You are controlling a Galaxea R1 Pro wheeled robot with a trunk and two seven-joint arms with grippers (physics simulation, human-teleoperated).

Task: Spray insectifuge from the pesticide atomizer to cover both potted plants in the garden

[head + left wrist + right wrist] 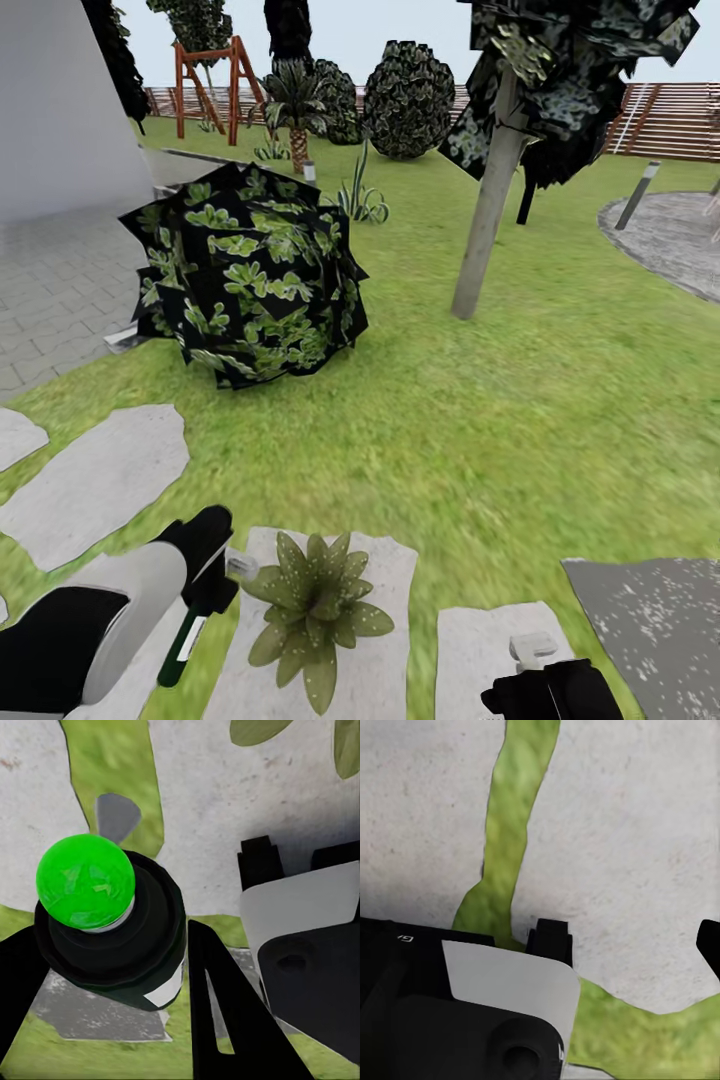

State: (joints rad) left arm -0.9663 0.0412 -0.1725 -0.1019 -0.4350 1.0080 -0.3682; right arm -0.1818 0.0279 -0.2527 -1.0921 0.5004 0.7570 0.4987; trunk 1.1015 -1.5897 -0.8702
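**Atomizer held beside the first potted plant**

Atomizer [196,618], a slim dark-green bottle with a white label, sits clamped between the fingers of the left gripper [205,585], just beside the leaves of a potted plant [315,610]. That plant stands on a pale stepping stone [385,655] in the lawn [480,430]. The left wrist view looks down on the bottle's bright green end. The right gripper [634,945] hangs above stone and grass, its fingers apart and empty. To spray well, the nozzle should probably face the rosette and sweep over every leaf; its exact aim cannot be read here. A round dark bush [250,275] stands well apart.
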